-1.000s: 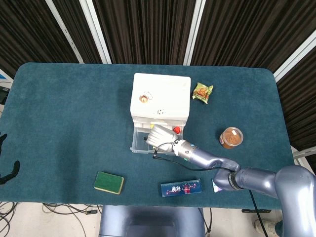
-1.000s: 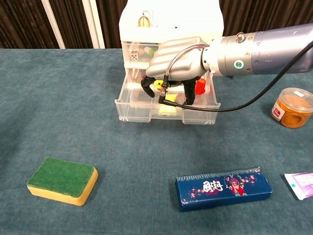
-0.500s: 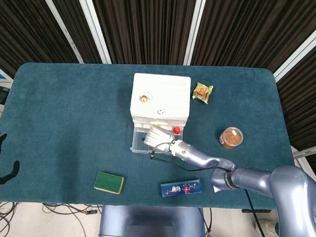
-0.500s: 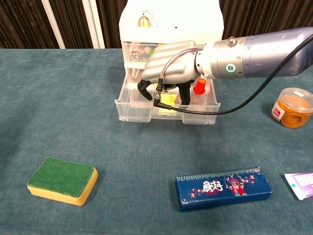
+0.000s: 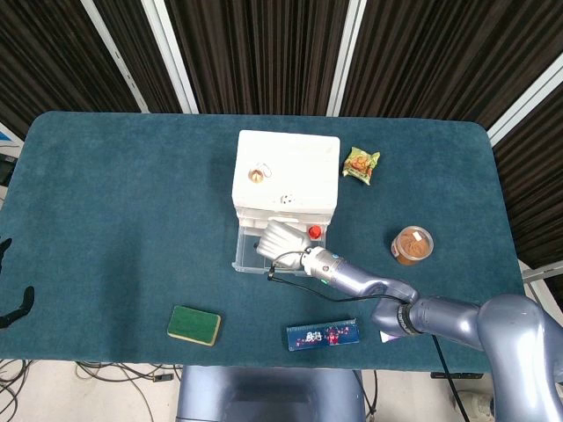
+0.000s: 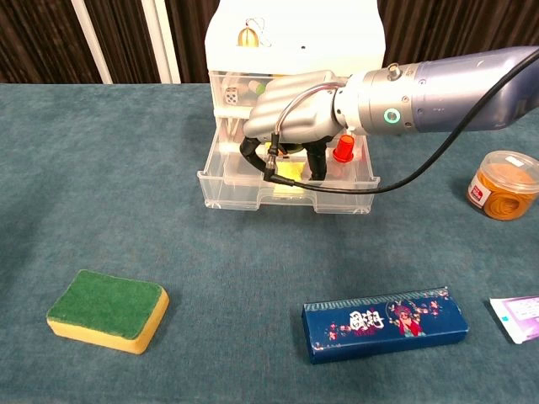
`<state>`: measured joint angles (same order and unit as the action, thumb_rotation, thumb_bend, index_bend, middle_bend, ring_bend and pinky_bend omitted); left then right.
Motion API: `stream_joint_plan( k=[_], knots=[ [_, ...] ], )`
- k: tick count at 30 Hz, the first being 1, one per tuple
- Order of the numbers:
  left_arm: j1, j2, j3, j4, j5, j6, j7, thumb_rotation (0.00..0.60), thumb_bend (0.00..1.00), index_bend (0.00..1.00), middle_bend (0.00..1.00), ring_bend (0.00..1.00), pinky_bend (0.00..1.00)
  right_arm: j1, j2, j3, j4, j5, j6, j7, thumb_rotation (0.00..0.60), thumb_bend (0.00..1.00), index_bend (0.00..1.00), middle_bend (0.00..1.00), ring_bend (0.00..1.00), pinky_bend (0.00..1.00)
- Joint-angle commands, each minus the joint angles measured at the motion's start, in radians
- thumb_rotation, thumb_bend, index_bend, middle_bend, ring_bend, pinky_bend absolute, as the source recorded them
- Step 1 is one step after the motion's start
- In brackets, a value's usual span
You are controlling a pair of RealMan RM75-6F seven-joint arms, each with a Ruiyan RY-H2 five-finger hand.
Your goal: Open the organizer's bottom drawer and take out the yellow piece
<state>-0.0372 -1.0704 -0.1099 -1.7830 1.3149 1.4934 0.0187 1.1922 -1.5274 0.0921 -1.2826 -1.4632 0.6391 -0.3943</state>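
The right hand (image 6: 290, 118) reached down into the organizer's (image 5: 287, 173) open bottom drawer (image 6: 286, 192), fingers curled over the yellow piece (image 6: 290, 172). Whether it gripped the piece could not be told

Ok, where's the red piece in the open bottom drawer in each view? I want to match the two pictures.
Head view: the red piece sits at the drawer's right side, just right of the right hand.
Chest view: the red piece stands in the drawer's right part, beside the hand's fingers.
Shared landmark: the white organizer directly behind the drawer.
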Motion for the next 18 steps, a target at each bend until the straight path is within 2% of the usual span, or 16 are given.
stream_joint_plan(
  k=[1,11,18],
  knots=[
    [0.0,0.001,0.0,0.0,-0.001,-0.002,-0.001,0.6,0.4,0.01,0.0,0.0,0.0,0.001,-0.003,0.0,0.003,0.0,-0.001,0.002,0.6,0.21,0.46,1.0,1.0,1.0],
    [-0.001,0.003,0.0,-0.002,-0.005,-0.005,-0.003,0.6,0.4,0.01,0.0,0.0,0.0,0.006,-0.013,0.004,0.014,0.02,-0.014,-0.019,0.6,0.22,0.46,1.0,1.0,1.0],
    [-0.001,0.004,0.0,-0.003,-0.006,-0.008,-0.003,0.6,0.4,0.01,0.0,0.0,0.0,0.008,-0.014,0.008,0.012,0.037,-0.02,-0.034,0.6,0.28,0.48,1.0,1.0,1.0]
  ],
)
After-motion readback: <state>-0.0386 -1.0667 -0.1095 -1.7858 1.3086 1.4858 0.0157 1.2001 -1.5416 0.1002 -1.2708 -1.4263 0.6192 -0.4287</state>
